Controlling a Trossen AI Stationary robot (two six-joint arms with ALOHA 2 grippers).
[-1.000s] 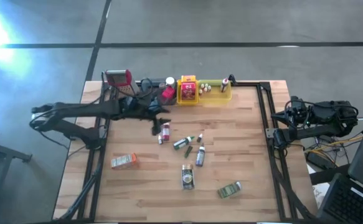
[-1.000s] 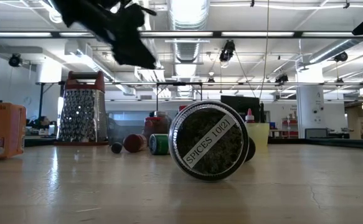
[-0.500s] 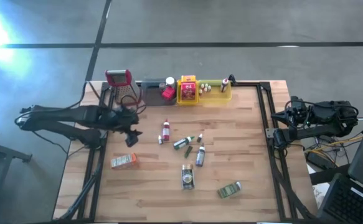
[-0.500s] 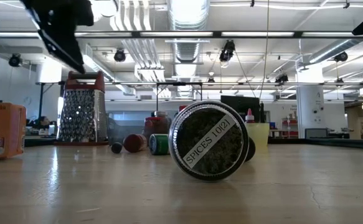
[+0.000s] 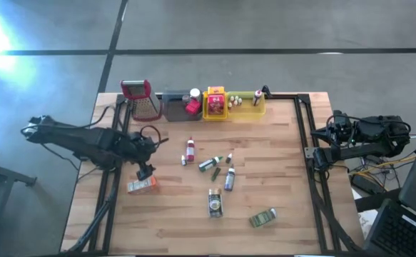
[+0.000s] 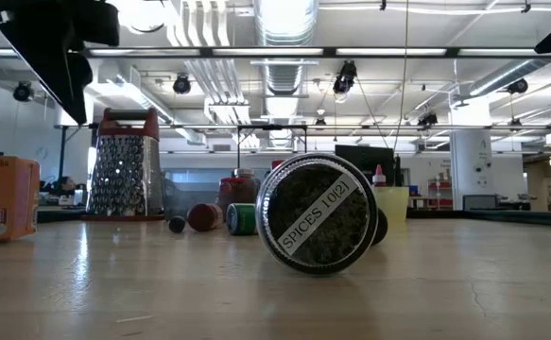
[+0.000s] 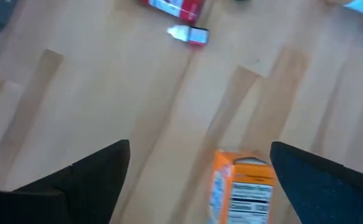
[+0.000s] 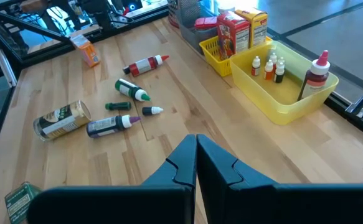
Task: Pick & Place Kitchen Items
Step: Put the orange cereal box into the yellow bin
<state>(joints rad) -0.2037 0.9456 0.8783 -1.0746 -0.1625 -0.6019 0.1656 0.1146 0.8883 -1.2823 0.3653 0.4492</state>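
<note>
An orange packet (image 5: pixel 142 186) lies flat on the table at the left. My left gripper (image 5: pixel 145 172) hangs open just above it, on its far side. In the left wrist view the packet (image 7: pixel 240 186) shows between my two spread fingers, untouched. Loose at mid-table lie a red bottle (image 5: pixel 190 148), a green-capped bottle (image 5: pixel 209 163), a dark bottle (image 5: pixel 230 178), a spice jar (image 5: pixel 215 203) on its side and a green tin (image 5: pixel 262 218). My right gripper (image 8: pixel 197 152) waits shut at the table's right edge (image 5: pixel 330 134).
Along the far edge stand a red-topped grater (image 5: pixel 139 96), a grey tray (image 5: pixel 173 107) and a yellow tray (image 5: pixel 247 104) holding boxes and tiny bottles. In the low view the spice jar (image 6: pixel 318 214) fills the middle. A black frame rail (image 5: pixel 306 135) borders the right side.
My left gripper has drawn back from near the grey tray toward the table's left and near edges, ending over the orange packet. Nothing on the table has moved.
</note>
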